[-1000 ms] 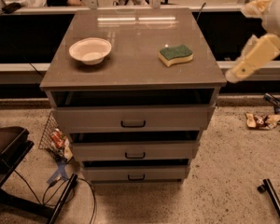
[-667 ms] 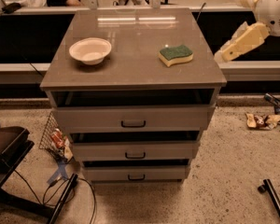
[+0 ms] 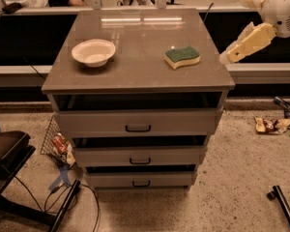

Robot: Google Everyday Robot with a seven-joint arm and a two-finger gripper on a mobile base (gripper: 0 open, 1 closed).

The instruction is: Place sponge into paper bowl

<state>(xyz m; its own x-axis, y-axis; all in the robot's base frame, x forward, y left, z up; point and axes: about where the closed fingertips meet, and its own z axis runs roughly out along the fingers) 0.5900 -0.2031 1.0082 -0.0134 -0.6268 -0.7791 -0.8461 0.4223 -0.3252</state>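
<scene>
Now gripper hovers beside cabinet, near sponge

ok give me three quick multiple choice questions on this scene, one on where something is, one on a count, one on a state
1. Where is the tool?
A. down on the floor
B. beyond the right edge of the cabinet, apart from the sponge
C. inside a drawer

2. How many drawer handles show on the cabinet front?
A. two
B. three
C. five

3. The paper bowl is
A. upright and empty
B. upside down
C. holding the sponge

Answers:
1 B, it hangs to the right of the top's edge with a gap to the sponge.
2 B, three handles sit one above another.
3 A, its white inside faces up with nothing in it.
</scene>
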